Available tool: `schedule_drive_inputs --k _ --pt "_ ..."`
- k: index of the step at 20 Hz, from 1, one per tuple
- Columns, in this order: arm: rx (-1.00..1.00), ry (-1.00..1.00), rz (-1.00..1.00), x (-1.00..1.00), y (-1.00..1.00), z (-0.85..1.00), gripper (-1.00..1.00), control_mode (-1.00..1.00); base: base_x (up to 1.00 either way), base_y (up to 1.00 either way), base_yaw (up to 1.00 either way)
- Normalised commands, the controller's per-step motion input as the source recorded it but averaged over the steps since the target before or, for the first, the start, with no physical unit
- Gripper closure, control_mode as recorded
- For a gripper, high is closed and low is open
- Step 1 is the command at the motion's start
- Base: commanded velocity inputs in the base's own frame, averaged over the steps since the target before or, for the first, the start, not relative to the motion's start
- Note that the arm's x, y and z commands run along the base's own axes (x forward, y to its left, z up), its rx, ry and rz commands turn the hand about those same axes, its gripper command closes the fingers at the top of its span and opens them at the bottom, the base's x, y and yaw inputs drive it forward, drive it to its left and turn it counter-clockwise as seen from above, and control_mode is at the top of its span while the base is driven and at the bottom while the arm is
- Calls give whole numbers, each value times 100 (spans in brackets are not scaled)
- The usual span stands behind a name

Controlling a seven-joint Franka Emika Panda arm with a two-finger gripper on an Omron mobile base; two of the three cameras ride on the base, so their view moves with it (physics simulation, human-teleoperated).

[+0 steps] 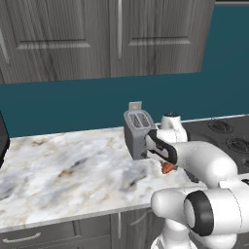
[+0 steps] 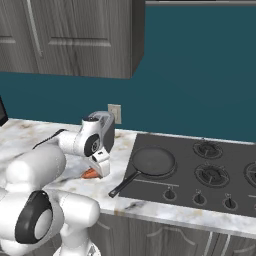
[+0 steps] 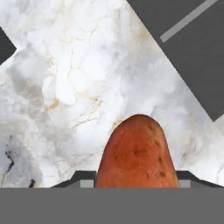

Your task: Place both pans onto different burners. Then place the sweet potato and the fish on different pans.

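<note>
Countertop [image 1: 63, 165], marble, is being shown at far left w/ nothing of the task on it. Moving right, toaster [image 1: 137, 132] is standing near the back edge, just left of the cooktop [image 2: 200, 180]. Directly in front of the toaster the gripper [image 2: 94, 172] is being held low over the counter, pointing down, w/ the sweet potato [image 3: 138, 153] sitting between the finger tips; an orange bit of it is also being glimpsed under the hand in both base views. Finger tips are being seen on either side of the potato at roughly half spread, apparently pressing on its sides, so it is being judged as gripped, though actual contact can't be fully confirmed. Whether the potato is being lifted or is lying on the marble can't be told.

Further right, one pan [image 2: 152, 161] is being seen sitting on the front-left burner, handle sticking out toward the counter edge. Beyond it, other burners [image 2: 212, 173] are standing bare, knobs in a row along the front.

Progress, as a judgement: pan step is at least half done, since one pan is being seen on a burner; 2nd pan's position can't be told. Sweet potato step is being started now. Left to do: potato is to be carried right and set in a pan, then the fish is to be put in the other pan.
</note>
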Motion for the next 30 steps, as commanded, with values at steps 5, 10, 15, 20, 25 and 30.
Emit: schedule_drive_inputs --k 5,10,15,20,25,30 --pt "0 -13 0 -23 -35 78 100 -100 0 0 0" --pt "-1 -12 2 -5 -61 50 100 -100 0 0 0" --pt "0 -6 2 5 -69 36 100 -100 0 0 0" --pt "0 0 3 43 -65 11 100 -100 0 0 0" --pt "1 0 5 61 -55 0 100 -100 0 0 0" --pt "2 0 6 56 -40 0 100 -100 0 0 0"
